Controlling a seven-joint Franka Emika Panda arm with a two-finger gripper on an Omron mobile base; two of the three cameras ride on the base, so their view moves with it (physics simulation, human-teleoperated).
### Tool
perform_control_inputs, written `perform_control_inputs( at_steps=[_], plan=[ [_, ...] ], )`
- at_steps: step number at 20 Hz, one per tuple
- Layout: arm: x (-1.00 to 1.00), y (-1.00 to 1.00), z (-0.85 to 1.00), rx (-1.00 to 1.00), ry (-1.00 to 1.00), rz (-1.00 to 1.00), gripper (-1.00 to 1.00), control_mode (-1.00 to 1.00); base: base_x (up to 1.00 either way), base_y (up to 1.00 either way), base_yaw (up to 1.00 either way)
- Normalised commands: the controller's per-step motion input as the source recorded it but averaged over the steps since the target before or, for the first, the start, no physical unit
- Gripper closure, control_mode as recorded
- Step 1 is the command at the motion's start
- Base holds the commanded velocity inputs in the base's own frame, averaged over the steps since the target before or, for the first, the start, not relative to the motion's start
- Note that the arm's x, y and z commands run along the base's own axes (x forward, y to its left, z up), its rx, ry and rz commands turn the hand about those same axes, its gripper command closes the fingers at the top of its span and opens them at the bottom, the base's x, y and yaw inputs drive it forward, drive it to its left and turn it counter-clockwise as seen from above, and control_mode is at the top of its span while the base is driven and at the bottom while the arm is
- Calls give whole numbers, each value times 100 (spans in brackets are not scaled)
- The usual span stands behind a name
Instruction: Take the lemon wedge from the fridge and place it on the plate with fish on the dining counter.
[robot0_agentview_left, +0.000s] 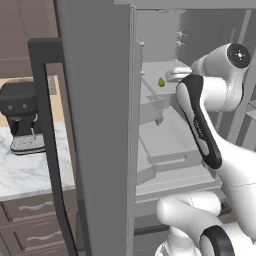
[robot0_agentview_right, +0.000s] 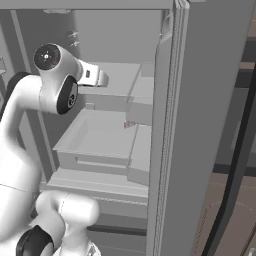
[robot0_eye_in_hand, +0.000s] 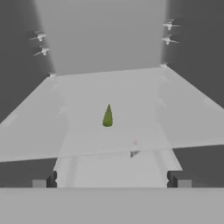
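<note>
The fridge (robot0_agentview_left: 100, 125) stands open, its grey door swung toward me. On a pale inner shelf (robot0_eye_in_hand: 109, 92) the lemon wedge (robot0_eye_in_hand: 107, 116) stands upright, small and yellow-green, also seen as the green speck (robot0_agentview_left: 161, 82) from the left base. My gripper (robot0_eye_in_hand: 111, 180) faces it from in front of the shelf edge, open, with nothing between the dark fingertips (robot0_eye_in_hand: 46, 179). The hand (robot0_agentview_right: 95, 76) reaches into the fridge at shelf height, a short way short of the wedge. The plate with fish and the dining counter are out of view.
Below the shelf is a wide grey drawer bin (robot0_agentview_right: 100, 135) with more drawers under it. The other fridge door (robot0_agentview_right: 200, 125) stands open on the right. A black coffee machine (robot0_agentview_left: 22, 115) sits on a marble worktop (robot0_agentview_left: 25, 172) to the left.
</note>
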Motion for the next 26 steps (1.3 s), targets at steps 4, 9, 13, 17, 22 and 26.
perform_control_inputs(
  at_steps=[4,9,13,17,22,26],
  plan=[
    [15,8,0,0,0,0,-100,-100,0,0,0],
    [4,0,-11,0,11,0,-100,-100,0,0,0],
    [5,0,-6,0,13,0,-100,-100,0,0,0],
    [0,0,0,1,0,0,-100,-100,0,0,0],
    [8,0,0,0,0,0,-100,-100,0,0,0],
    [22,0,0,0,0,0,-100,-100,0,0,0]
  ],
)
